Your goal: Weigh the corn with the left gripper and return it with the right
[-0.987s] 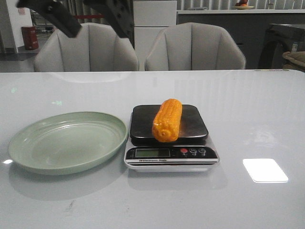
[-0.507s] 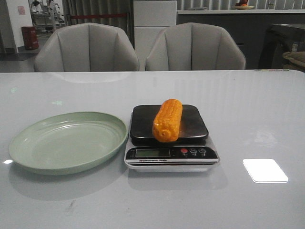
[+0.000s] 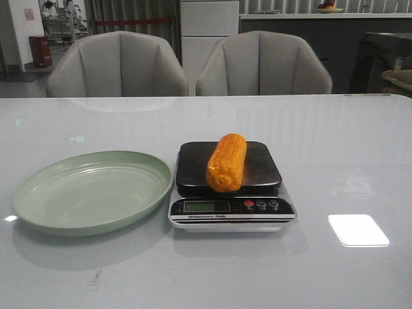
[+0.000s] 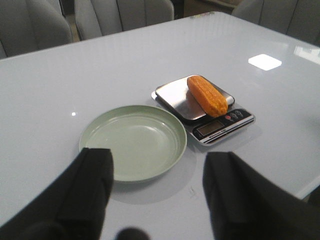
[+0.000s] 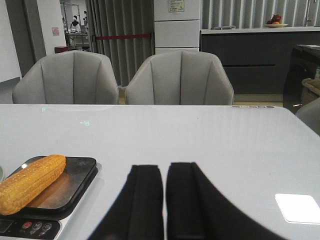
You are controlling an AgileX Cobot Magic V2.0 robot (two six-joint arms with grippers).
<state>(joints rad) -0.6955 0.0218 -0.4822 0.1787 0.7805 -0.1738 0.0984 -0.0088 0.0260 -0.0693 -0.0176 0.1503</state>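
Note:
The orange-yellow corn [image 3: 226, 162] lies on the dark pan of the kitchen scale [image 3: 230, 207] in the middle of the table; it also shows in the left wrist view [image 4: 207, 95] and the right wrist view [image 5: 31, 181]. The pale green plate [image 3: 38, 190] sits empty to the scale's left. My left gripper [image 4: 159, 160] is open and empty, held high above the table near the plate [image 4: 170, 131], out of the front view. My right gripper [image 5: 165, 170] is partly open and empty, low over the table to the right of the scale [image 5: 75, 192].
Two grey chairs [image 3: 261, 63] stand behind the table's far edge. A bright light patch [image 3: 358, 230] reflects on the glossy white tabletop [image 3: 347, 148] to the right of the scale.
The left arm, seen at the top left one second ago, has risen out of the front view. The corn stays on the scale.

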